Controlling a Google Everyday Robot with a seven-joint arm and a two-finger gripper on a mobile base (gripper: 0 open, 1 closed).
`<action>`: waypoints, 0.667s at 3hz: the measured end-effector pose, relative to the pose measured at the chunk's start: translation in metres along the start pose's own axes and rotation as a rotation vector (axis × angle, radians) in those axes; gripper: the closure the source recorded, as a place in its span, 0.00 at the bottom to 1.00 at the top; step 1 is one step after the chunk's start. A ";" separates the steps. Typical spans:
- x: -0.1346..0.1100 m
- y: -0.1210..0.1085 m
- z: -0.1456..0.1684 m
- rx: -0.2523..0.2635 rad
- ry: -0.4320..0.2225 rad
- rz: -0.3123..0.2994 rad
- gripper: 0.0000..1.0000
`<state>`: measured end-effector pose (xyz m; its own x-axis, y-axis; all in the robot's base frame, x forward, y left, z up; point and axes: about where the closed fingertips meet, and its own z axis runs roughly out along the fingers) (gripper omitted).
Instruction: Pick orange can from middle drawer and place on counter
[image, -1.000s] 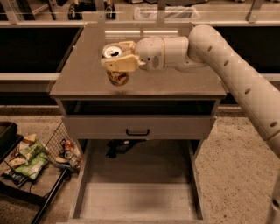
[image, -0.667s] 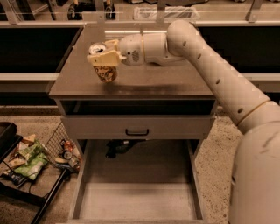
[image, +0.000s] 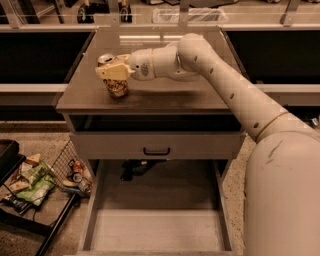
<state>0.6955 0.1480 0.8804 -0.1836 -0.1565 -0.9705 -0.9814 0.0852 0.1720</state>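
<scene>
Warm, dim light here. Speckled floor (image: 35, 135), a wire basket (image: 64, 162) of snack bags (image: 32, 182) at left, dark bays (image: 35, 55) flanking the grey cabinet (image: 115, 146). The gripper (image: 113, 70) clasps the orange can (image: 118, 89) at the left of the counter (image: 170, 100).

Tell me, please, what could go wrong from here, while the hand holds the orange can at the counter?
1. The hand grips the orange can on the left part of the counter. If it is released tilted, it might tip and roll off that side.
2. The hand clasps the can near its top, so a sideways pull-back may knock it over.
3. The middle drawer stands open below the front edge, and a can rolling forward could drop into it.
</scene>
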 end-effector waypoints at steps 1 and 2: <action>-0.009 0.002 -0.002 0.000 0.000 0.000 0.82; -0.014 0.002 -0.002 0.000 0.000 0.000 0.59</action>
<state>0.6955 0.1480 0.8949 -0.1837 -0.1565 -0.9705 -0.9814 0.0852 0.1720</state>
